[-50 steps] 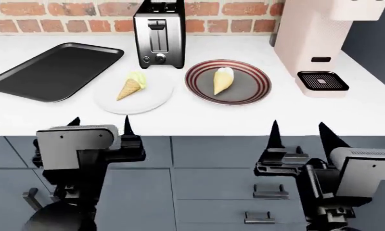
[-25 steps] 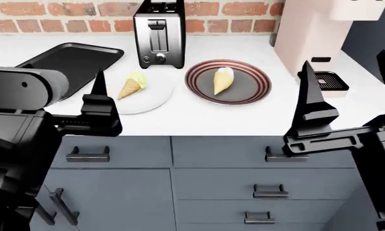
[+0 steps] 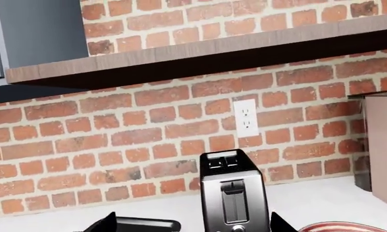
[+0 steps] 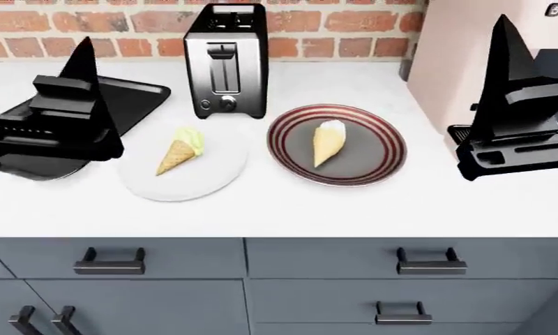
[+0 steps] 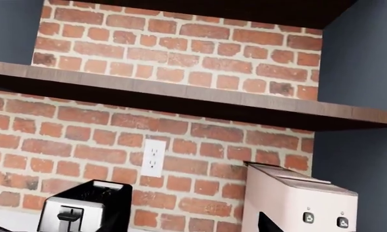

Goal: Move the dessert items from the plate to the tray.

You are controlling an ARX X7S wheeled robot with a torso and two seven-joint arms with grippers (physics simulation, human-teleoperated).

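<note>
A brown waffle cone with a pale green scoop (image 4: 181, 152) lies on a white plate (image 4: 214, 180). A pale yellow cone with a white top (image 4: 328, 143) lies on a dark plate with red rings (image 4: 381, 150). The black tray (image 4: 130, 94) sits at the far left of the counter, partly hidden by my left gripper (image 4: 23, 77), which hangs over it, open and empty. The tray's edge also shows in the left wrist view (image 3: 148, 224). My right gripper (image 4: 554, 77) is open and empty at the right, in front of the coffee machine.
A steel toaster (image 4: 225, 63) stands behind the two plates, between tray and ringed plate. A pale pink coffee machine (image 4: 451, 70) stands at the back right. A brick wall with a shelf backs the counter. Grey drawers are below the front edge.
Both arms have risen from below the counter edge to above the counter. The head view has moved closer to the counter. The cones and plates have not moved.
</note>
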